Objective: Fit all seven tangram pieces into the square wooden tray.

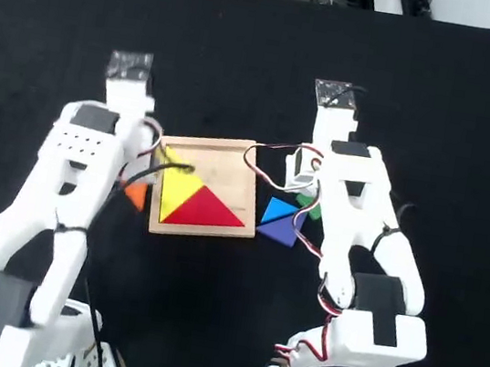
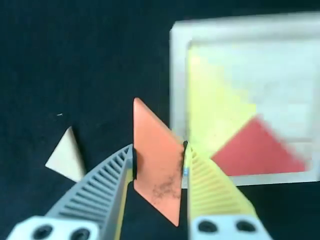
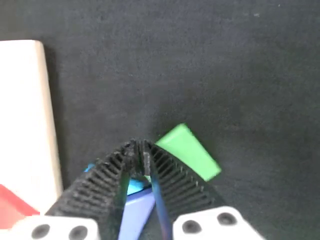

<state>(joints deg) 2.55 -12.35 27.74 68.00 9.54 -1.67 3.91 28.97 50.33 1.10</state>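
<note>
Starting at the left of the high view, the left arm leans over the black cloth surface (image 1: 460, 105) toward the tray's left rim. The left gripper (image 2: 159, 150) is closed on an orange parallelogram piece (image 2: 157, 172), pinching its two opposite long edges just outside that rim. A small cream triangle piece (image 2: 65, 156) lies flat on the surface near it, on the side away from the tray.

At centre frame sits the square wooden tray (image 1: 231, 152). A large yellow triangle (image 1: 174, 193) and a large red triangle (image 1: 209, 210) lie in its lower left part, touching along one edge.

Just right of the tray, a light blue triangular piece (image 1: 278, 211) touches a purple piece (image 1: 280, 233). A green block (image 3: 192, 150) lies beside them. The right gripper (image 3: 140, 148) hangs over the blue piece with its tips pressed together and nothing visible between them.
</note>
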